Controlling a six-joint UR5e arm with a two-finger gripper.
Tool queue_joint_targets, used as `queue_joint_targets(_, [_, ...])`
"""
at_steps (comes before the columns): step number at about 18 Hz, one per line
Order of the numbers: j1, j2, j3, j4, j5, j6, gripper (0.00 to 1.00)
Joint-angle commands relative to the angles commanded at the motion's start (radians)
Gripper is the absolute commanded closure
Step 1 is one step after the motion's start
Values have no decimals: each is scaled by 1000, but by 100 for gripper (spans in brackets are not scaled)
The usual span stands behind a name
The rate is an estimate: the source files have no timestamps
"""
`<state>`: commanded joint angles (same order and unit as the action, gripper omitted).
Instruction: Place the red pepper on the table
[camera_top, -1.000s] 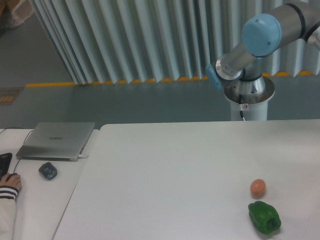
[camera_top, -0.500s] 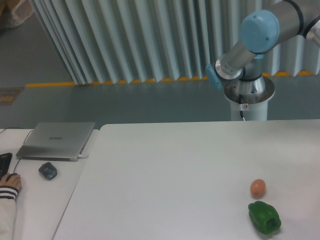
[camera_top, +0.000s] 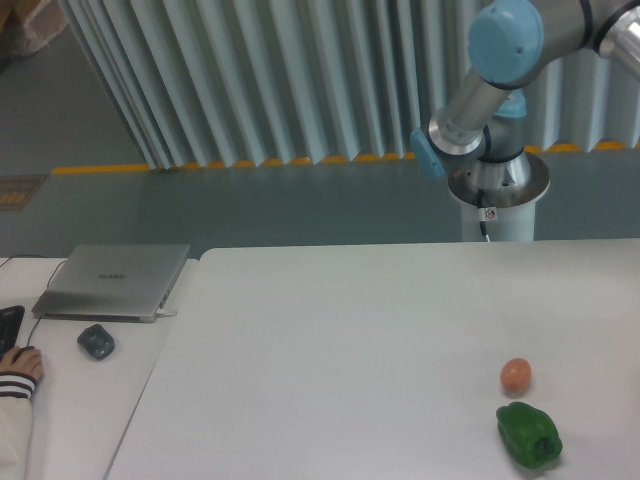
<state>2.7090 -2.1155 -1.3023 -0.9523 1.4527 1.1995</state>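
**Tabletop contents**

The white table (camera_top: 330, 340) is carrying two items near its right front corner: a green bell pepper (camera_top: 529, 435) and, just behind it, a small orange-pink ball (camera_top: 515, 375). They are sitting close together, not touching. Remaining surface is showing plain white.

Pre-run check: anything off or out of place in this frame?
No damage or spills. Oddity: no red pepper in view, only the green pepper and an orange-pink ball on the table. The gripper is out of frame too.
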Motion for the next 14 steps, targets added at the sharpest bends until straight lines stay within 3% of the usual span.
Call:
queue_joint_targets(6, [-8, 55, -18, -89, -43, 26, 55])
queue_joint_targets(14, [-72, 131, -107, -112, -38, 75, 54])
